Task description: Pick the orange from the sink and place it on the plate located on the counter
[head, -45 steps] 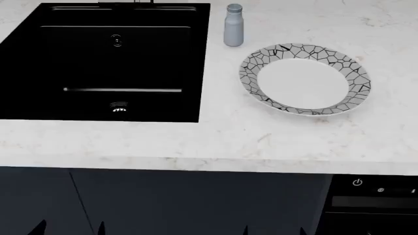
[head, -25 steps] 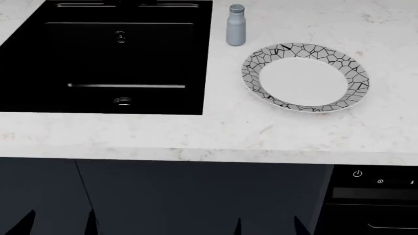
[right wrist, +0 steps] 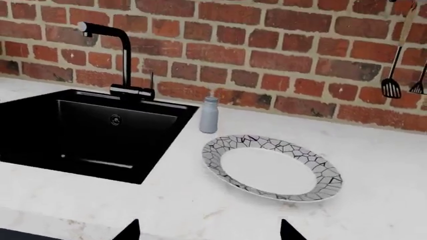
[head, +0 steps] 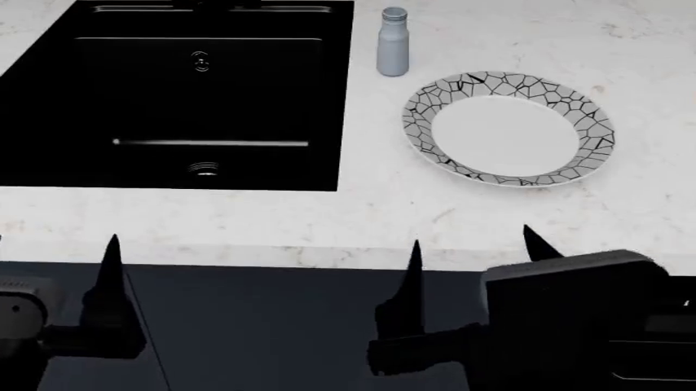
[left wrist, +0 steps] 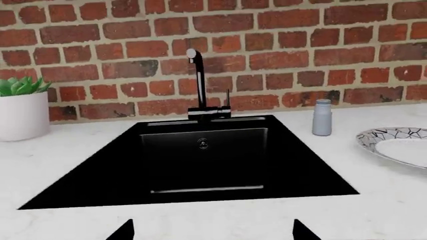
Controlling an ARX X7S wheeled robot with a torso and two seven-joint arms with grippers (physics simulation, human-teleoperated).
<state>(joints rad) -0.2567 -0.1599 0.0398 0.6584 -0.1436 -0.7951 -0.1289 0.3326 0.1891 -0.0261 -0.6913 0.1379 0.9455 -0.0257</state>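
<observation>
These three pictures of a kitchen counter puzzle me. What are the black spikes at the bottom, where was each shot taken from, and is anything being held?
They are simulator renders from a two-armed wheeled robot. One camera sits on its head, looking down; the other two ride on its arms, near the grippers. The black spikes are gripper fingers: the left gripper and the right gripper are both open and hold nothing. On the white counter are a black sink with a faucet, a small grey bottle and a plate with a cracked-pattern rim, with nothing on it. A potted plant and hanging utensils show in the arm cameras. No orange is visible in any view.
</observation>
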